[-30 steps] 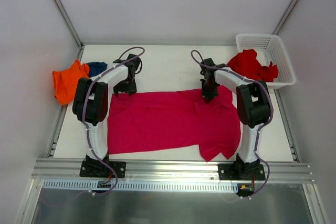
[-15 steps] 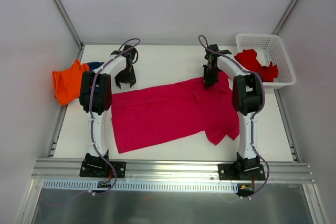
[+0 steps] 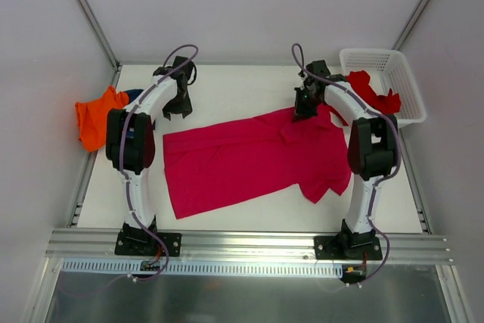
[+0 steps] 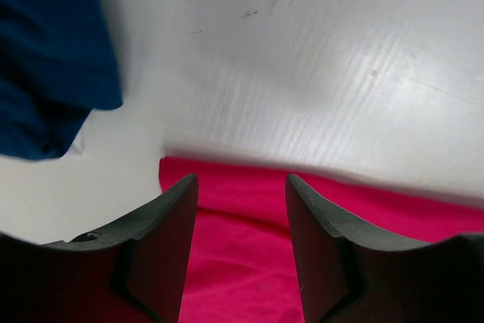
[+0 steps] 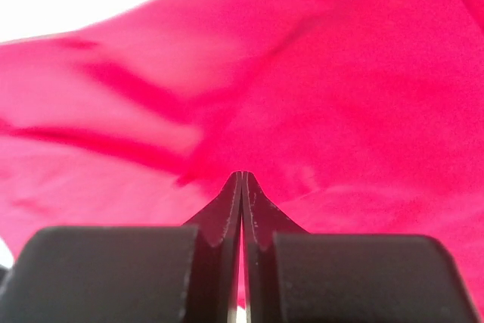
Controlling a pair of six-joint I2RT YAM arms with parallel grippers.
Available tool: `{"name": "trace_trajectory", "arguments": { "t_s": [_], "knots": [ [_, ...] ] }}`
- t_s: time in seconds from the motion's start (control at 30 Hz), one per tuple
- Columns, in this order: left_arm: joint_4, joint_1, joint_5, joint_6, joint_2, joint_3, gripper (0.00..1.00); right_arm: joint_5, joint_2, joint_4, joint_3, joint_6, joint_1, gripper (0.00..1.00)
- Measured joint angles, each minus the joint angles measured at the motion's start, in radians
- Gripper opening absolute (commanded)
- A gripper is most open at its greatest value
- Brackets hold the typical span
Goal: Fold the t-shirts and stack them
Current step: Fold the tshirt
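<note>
The magenta-pink t-shirt [image 3: 249, 158] lies spread across the table's middle, slanting up toward the right. My right gripper [image 3: 304, 105] is shut on its far right edge, and the right wrist view shows pink cloth [image 5: 325, 73] pinched between the closed jaws [image 5: 242, 176]. My left gripper [image 3: 180, 105] hovers open just beyond the shirt's far left corner. In the left wrist view that corner [image 4: 227, 187] lies below the parted fingers [image 4: 240, 187], untouched. The orange t-shirt [image 3: 94, 117] and the navy one [image 3: 139, 94] [image 4: 45, 58] are bunched at the left edge. The red t-shirt [image 3: 372, 92] is in the basket.
A white mesh basket [image 3: 393, 57] stands at the back right corner. Metal frame rails run along the table's left and right sides and near edge [image 3: 242, 241]. White walls close in the back and sides.
My right gripper has dragged the shirt's far right edge toward the back, turning the cloth and pulling its near hem away from the front rail. The left gripper has moved back and narrowed slightly.
</note>
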Motion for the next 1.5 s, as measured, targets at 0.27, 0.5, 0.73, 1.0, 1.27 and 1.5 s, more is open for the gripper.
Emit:
{"name": "trace_trajectory", "arguments": {
  "t_s": [0.27, 0.5, 0.73, 1.0, 1.27, 1.5],
  "knots": [
    [0.016, -0.093, -0.049, -0.047, -0.322, -0.068, 0.32, -0.086, -0.190, 0.084, -0.008, -0.002, 0.021, 0.01],
    [0.045, -0.116, -0.047, -0.088, -0.329, -0.283, 0.00, -0.088, -0.050, 0.100, 0.067, 0.000, 0.026, 0.00],
    [0.062, -0.116, -0.035, -0.108, -0.256, -0.392, 0.00, -0.084, 0.148, 0.096, 0.167, 0.021, 0.055, 0.00],
    [0.105, -0.116, -0.039, -0.113, -0.186, -0.391, 0.00, -0.077, 0.263, 0.096, 0.298, 0.044, 0.085, 0.00],
    [0.110, -0.116, -0.052, -0.113, -0.145, -0.392, 0.00, -0.006, 0.299, 0.065, 0.345, 0.047, 0.088, 0.00],
    [0.121, -0.117, -0.060, -0.114, -0.149, -0.402, 0.00, 0.060, 0.299, 0.056, 0.321, 0.036, 0.095, 0.00]
  ]
}}
